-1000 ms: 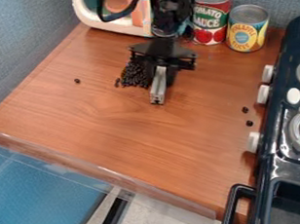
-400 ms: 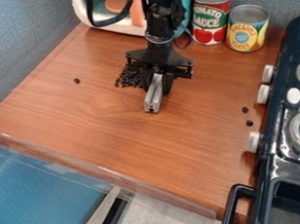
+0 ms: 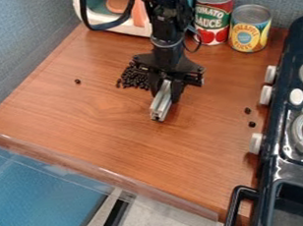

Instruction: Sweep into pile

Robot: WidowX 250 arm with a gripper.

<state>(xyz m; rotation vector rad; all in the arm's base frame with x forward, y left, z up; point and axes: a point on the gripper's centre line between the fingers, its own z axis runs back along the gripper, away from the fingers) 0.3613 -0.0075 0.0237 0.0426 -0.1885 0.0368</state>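
Just right of and in front of the dark pile sits the black gripper (image 3: pixel 166 91), low over the wooden counter (image 3: pixel 129 136) and shut on a silver-grey bar (image 3: pixel 160 107). The bar slants down toward the front, its far end at or close to the counter top. Small black bean-like pieces (image 3: pixel 133 78) lie heaped beside the gripper's left side; part of the heap's right edge may be hidden by the gripper. One loose piece (image 3: pixel 77 82) lies apart to the left. Two more, an upper one (image 3: pixel 247 111) and a lower one (image 3: pixel 252 124), lie near the stove.
Two cans, a red and green one (image 3: pixel 214 14) and a yellow one (image 3: pixel 249 29), stand at the back right. Behind the arm is a white and teal toy appliance (image 3: pixel 101 23). The dark stove (image 3: pixel 276 159) with white knobs borders the right; a clear rim (image 3: pixel 106 173) edges the front.
Holding the bar, the gripper has moved toward the front, lately also a little right, away from the heap. More of the heap shows now. The loose pieces have stayed in place.
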